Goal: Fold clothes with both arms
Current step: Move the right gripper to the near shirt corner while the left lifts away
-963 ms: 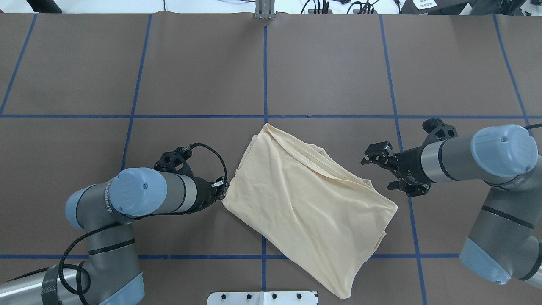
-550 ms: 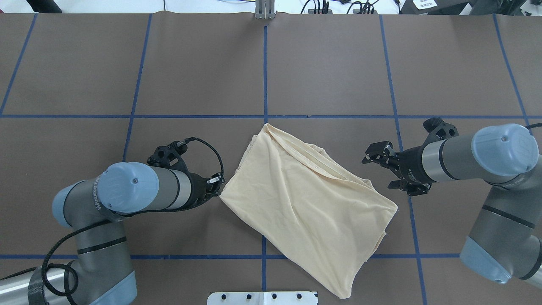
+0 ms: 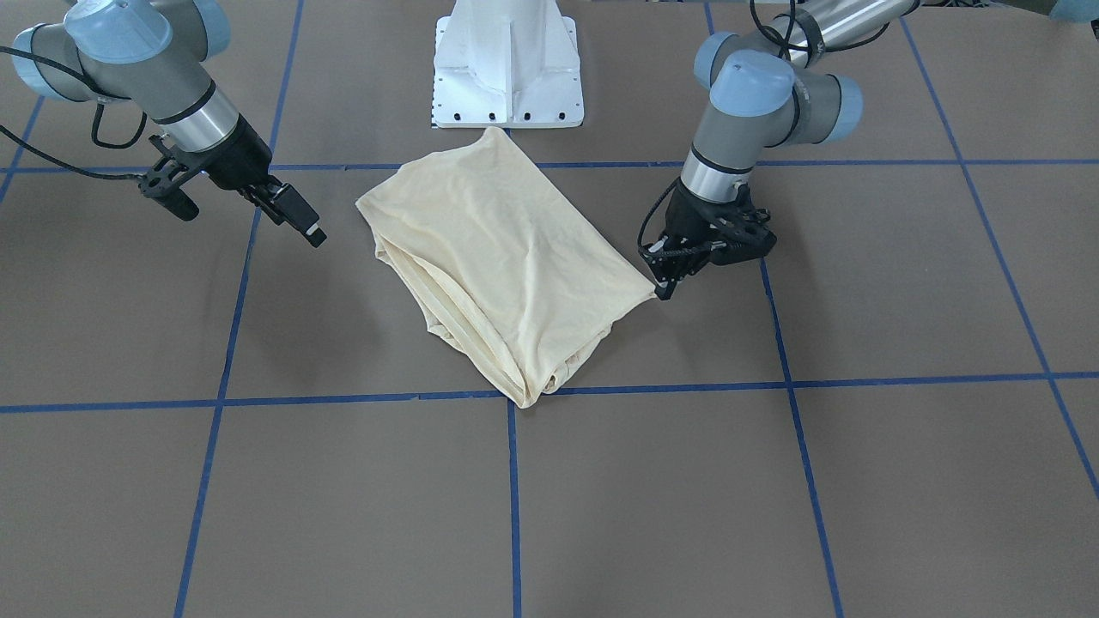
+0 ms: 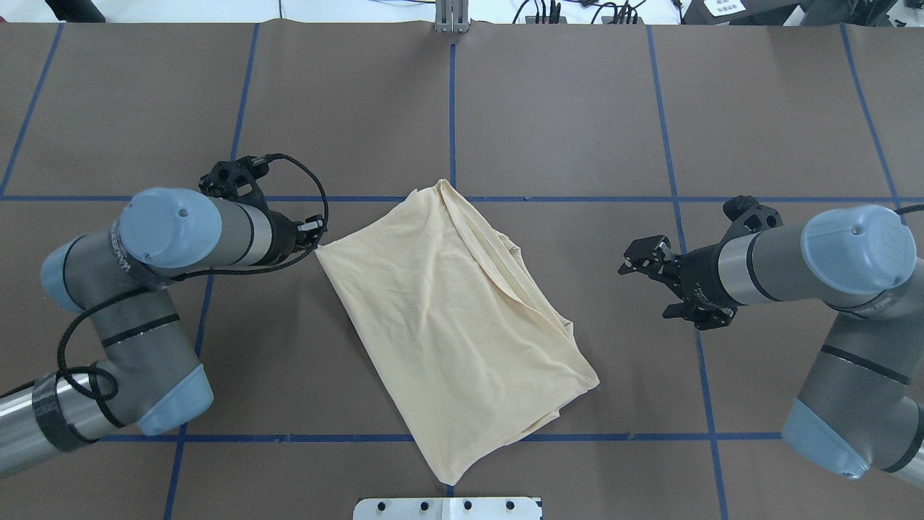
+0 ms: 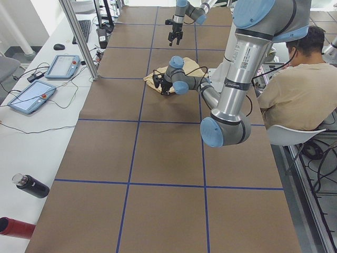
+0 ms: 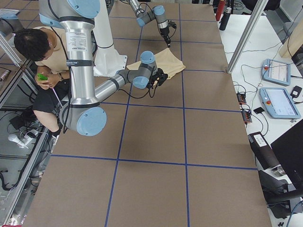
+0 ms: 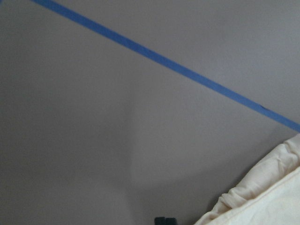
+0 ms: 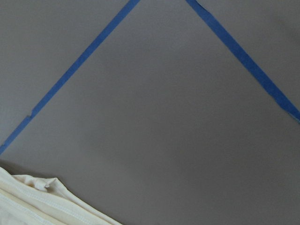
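Left hand (image 4: pixel 315 238) is pressed together on the shirt (image 4: pixel 455 325), pinching its leftmost corner at center-left of the overhead frame. In the front-facing view I see the same pinch at center-right, with the left hand (image 3: pixel 663 285) low by the desk (image 4: pixel 563 108) and the cloth corner drawn out to a point at the fingertips. The left wrist view gives only bare desk, one strip of blue tape (image 7: pixel 164 58) and a bit of shirt edge (image 7: pixel 262 197) at lower right.

Right hand (image 4: pixel 647 289) is spread and holds nothing. It sits center-right of the overhead frame, fingers aimed at the shirt and well apart from it. In the front-facing view it hangs at upper left (image 3: pixel 255 227), above the desk. The right wrist view catches a layered hem (image 8: pixel 28 197) at lower left.

The shirt lies flat at the middle of the overhead frame as a rough folded rectangle set on a diagonal. Its top corner is on the horizontal tape line and its bottom tip is past the lower line, near the white base plate (image 4: pixel 447 508). Stacked hem edges run along its upper-right side.

A person (image 5: pixel 300 89) is seated at the right edge of the left side view.
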{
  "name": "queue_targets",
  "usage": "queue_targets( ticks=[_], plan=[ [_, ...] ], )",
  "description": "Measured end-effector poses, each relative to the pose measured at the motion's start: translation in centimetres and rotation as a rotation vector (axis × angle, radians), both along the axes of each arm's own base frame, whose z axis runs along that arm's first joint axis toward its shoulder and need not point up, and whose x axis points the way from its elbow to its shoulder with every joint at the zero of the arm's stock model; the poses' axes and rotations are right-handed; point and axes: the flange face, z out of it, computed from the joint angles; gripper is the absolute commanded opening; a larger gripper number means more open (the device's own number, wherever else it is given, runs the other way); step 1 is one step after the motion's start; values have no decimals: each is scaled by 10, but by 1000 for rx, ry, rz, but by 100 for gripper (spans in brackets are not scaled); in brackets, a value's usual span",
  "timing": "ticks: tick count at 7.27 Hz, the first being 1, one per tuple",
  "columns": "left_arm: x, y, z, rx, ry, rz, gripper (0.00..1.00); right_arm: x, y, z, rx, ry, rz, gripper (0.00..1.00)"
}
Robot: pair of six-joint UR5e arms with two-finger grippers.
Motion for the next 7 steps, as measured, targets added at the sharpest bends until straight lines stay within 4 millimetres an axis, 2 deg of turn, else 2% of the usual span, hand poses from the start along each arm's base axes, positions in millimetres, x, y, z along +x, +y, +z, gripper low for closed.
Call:
queue_targets(
  ticks=[1, 2, 3, 4, 5, 7],
  plan=[
    [-6, -39, -2, 46, -12, -25, 0, -3, -3, -7, 1, -3, 3, 100],
    [0, -82, -3, 85, -8, -52, 47, -14, -11, -26, -8, 7, 4, 100],
    [4, -115, 1, 117, -2, -71, 50, -33, -23, -58, -28, 34, 4, 100],
    [3, -132, 5, 138, 2, -71, 50, -56, -27, -89, -36, 66, 7, 100],
    [-2, -134, 2, 145, 19, -53, 51, -82, -16, -108, -12, 95, 20, 100],
    [-27, -113, -7, 140, 56, -38, 51, -142, 37, -138, -45, 81, 102, 99]
  ],
)
